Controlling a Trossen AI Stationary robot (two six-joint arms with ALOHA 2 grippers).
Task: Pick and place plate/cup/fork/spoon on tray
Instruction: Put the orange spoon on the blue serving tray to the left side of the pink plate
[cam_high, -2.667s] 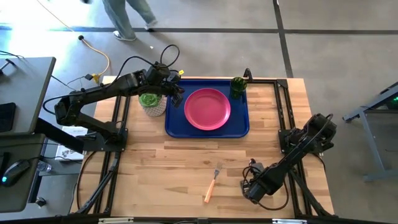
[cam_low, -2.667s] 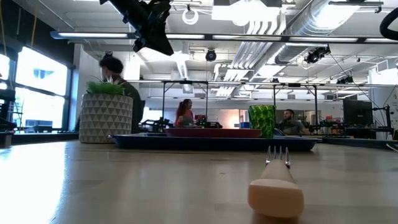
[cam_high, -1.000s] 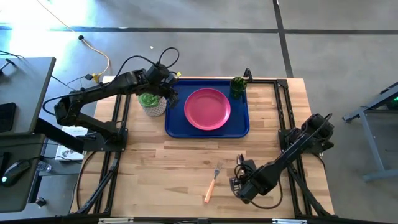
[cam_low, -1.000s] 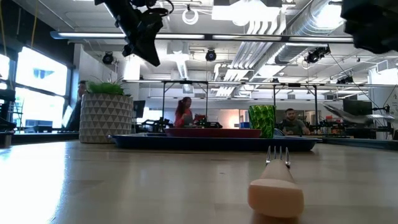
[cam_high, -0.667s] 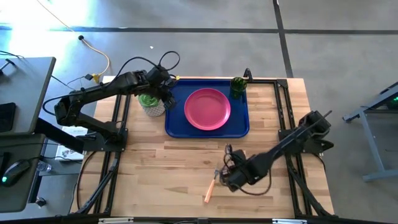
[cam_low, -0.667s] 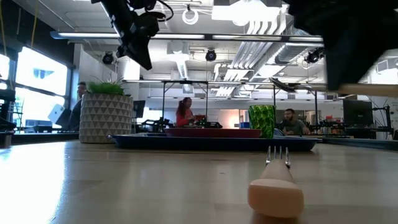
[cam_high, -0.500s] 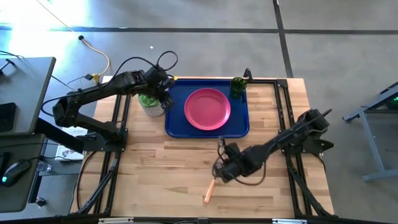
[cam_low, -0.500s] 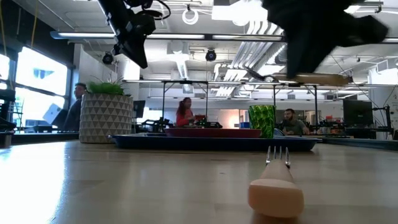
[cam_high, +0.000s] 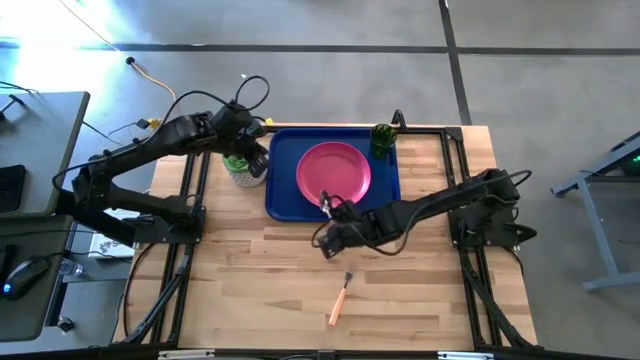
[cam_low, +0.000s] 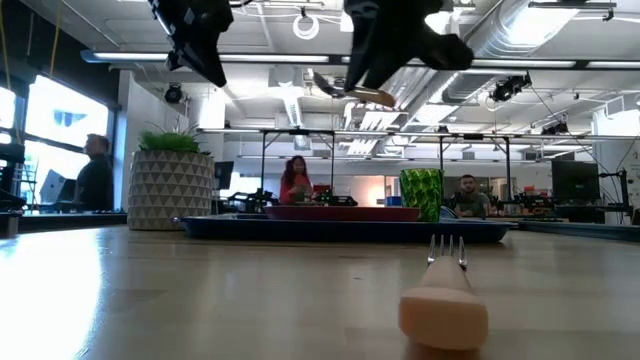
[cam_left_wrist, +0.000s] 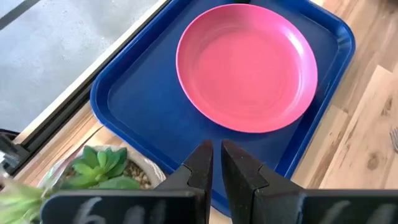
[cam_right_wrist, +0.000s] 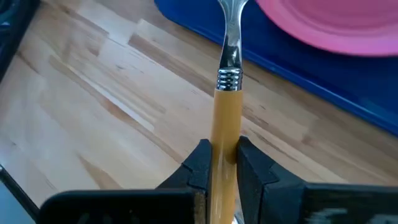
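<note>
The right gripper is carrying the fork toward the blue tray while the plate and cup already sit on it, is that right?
Not quite: the right gripper holds the spoon, as the right wrist view shows; the fork lies on the table in the high view. The plate and cup do sit on the tray.

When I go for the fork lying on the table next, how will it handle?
The fork looks stiff: metal tines, solid orange handle. Lying flat on bare wood, it probably slides or spins if nudged. Likely light, and its rounded handle may twist between the fingers unless gripped squarely.
</note>
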